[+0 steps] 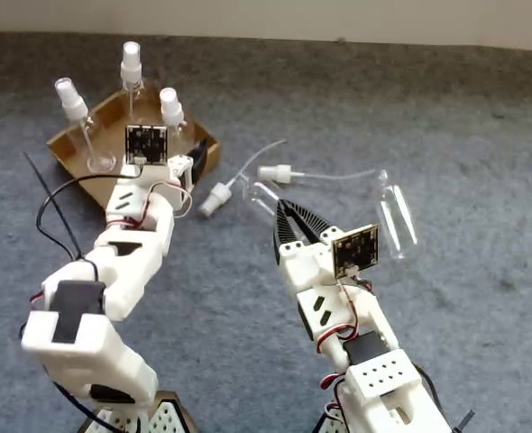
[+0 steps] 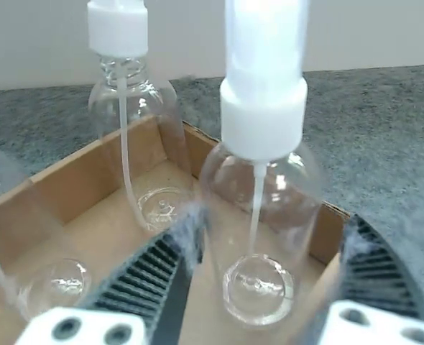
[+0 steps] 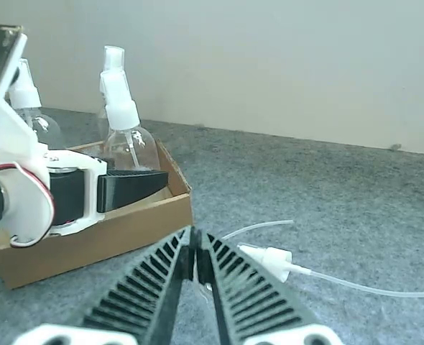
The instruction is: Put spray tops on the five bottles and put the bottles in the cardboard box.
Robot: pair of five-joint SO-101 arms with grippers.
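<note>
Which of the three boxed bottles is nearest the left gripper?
The bottle at the box's right corner, inside the open left gripper; of the other two, one stands farther back and one to the left.

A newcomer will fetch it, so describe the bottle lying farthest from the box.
Find the cardboard box on the left, then look right past the loose spray tops. The clear bottle lies on its side beyond the right gripper, with no top, unlike the three capped bottles standing in the box.
</note>
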